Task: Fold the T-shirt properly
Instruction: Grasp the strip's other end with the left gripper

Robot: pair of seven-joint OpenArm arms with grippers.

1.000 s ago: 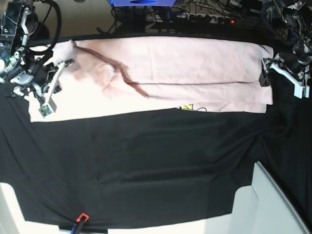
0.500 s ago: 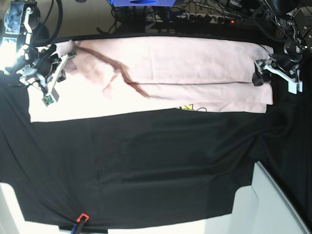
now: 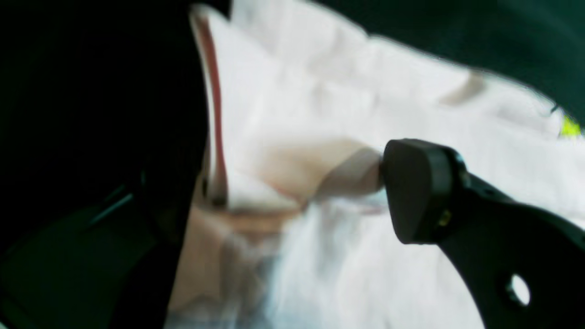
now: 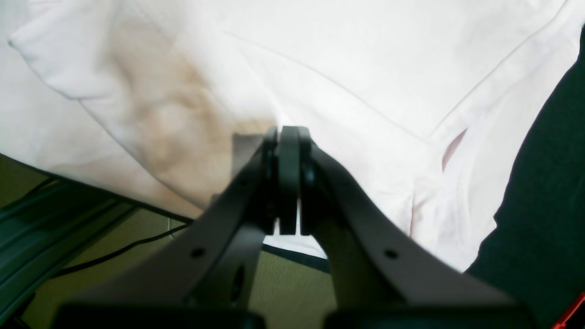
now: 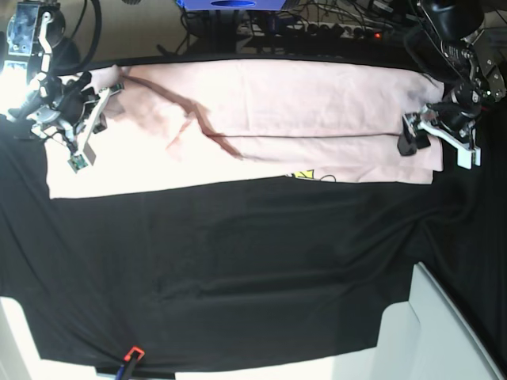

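The pale pink T-shirt (image 5: 317, 111) lies spread in a wide band along the far side of the black table cloth (image 5: 238, 261), with a diagonal crease left of its middle. A bit of yellow print (image 5: 305, 174) peeks out at its near edge. My right gripper (image 5: 107, 95) is shut at the shirt's far left corner. In the right wrist view the right gripper (image 4: 288, 137) rests on the T-shirt (image 4: 365, 68), and no cloth shows between the fingers. My left gripper (image 5: 436, 142) is open over the shirt's right edge. In the left wrist view (image 3: 297, 192) cloth lies between its fingers.
A white box-like object (image 5: 444, 332) stands at the near right corner. A small red-tipped tool (image 5: 131, 354) lies at the near edge. Cables and a blue box (image 5: 230, 4) sit behind the table. In the right wrist view the floor (image 4: 137, 274) shows past the table's edge.
My left gripper has moved left and nearer, from beside the shirt's right edge onto it. My right gripper came down toward the far left corner a second ago and has since stayed.
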